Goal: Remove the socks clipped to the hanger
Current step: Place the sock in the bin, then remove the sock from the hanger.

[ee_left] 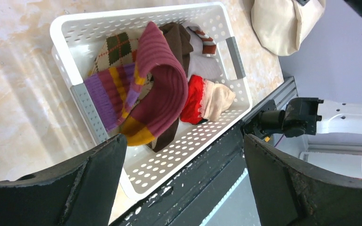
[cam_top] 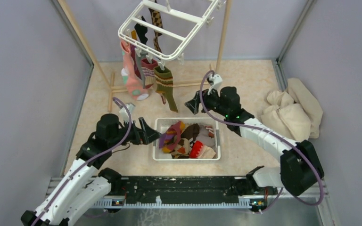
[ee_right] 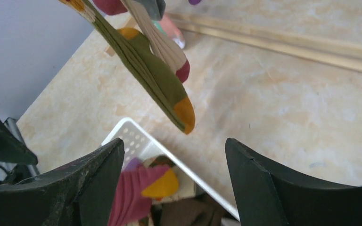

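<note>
1. Midway: left gripper (cam_top: 152, 134), jaws wide and empty, hovers at the nine o'clock side of the one basket (cam_top: 217, 141).
2. About six socks (cam_top: 143, 75) hang clipped to the single hanger (cam_top: 160, 29) at twelve o'clock; roughly five lie binned.
3. Right gripper (cam_top: 190, 105), jaws apart and empty, sits at the basket's one o'clock, near the olive-striped sock (cam_top: 166, 87).

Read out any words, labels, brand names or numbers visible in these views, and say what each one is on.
None: no readable text in any view. The white slotted plastic basket, the white plastic drying hanger and the coloured socks clipped to it carry no lettering, only stripes, spots, checks and argyle patterns on the socks.
</note>
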